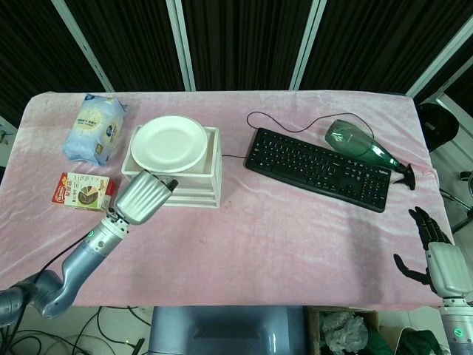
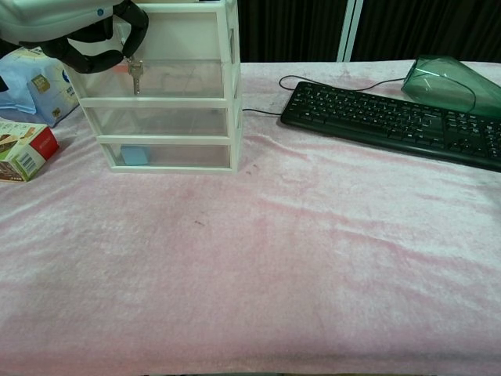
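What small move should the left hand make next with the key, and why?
Probably ease the left hand forward. It pinches a small key hanging just in front of the top drawer of the white drawer unit, and whether they touch cannot be told.

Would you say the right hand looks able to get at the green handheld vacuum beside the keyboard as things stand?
Probably yes: the right hand is open at the table's near right edge, and only bare pink cloth and the keyboard's end lie between it and the vacuum.
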`<state>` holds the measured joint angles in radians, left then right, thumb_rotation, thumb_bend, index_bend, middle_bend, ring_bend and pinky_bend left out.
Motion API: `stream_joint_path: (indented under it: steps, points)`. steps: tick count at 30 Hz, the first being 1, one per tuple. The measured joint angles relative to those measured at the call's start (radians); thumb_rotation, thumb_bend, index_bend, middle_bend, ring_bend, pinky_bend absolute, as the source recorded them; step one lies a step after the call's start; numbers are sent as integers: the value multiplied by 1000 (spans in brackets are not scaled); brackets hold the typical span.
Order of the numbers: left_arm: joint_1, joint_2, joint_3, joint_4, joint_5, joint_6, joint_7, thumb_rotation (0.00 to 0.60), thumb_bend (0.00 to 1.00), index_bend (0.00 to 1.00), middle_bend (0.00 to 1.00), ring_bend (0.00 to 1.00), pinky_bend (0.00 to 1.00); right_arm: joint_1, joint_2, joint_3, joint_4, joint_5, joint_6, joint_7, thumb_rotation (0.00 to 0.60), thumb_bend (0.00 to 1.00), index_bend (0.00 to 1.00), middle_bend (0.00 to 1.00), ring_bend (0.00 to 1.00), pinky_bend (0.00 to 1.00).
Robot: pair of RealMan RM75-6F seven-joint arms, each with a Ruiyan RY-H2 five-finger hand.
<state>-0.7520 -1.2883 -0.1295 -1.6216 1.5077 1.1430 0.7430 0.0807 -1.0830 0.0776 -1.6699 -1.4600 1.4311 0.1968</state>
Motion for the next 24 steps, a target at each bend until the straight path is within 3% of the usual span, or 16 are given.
stream_joint_path:
  steps: [7, 12, 15, 24]
  points:
    - [10, 7, 12, 6, 2, 0, -4, 600, 425, 518, 1000, 1000, 1000, 0, 0, 1, 0, 1, 0, 1, 600, 282, 42, 0, 61, 198]
    - [20, 14, 19, 10, 2, 4, -10, 600, 219, 435, 1000, 1000, 1000, 0, 0, 1, 1, 1, 1, 2, 600, 283, 42, 0, 61, 198]
    - [22, 19, 20, 10, 3, 3, -16, 600, 154, 406, 1000, 1000, 1000, 0, 0, 2, 0, 2, 1, 2, 600, 282, 42, 0, 61, 198]
    - [29, 23, 14, 7, 24, 31, -41, 600, 142, 380, 1000, 1000, 1000, 0, -1, 3, 1, 2, 3, 1, 600, 283, 42, 0, 61, 198]
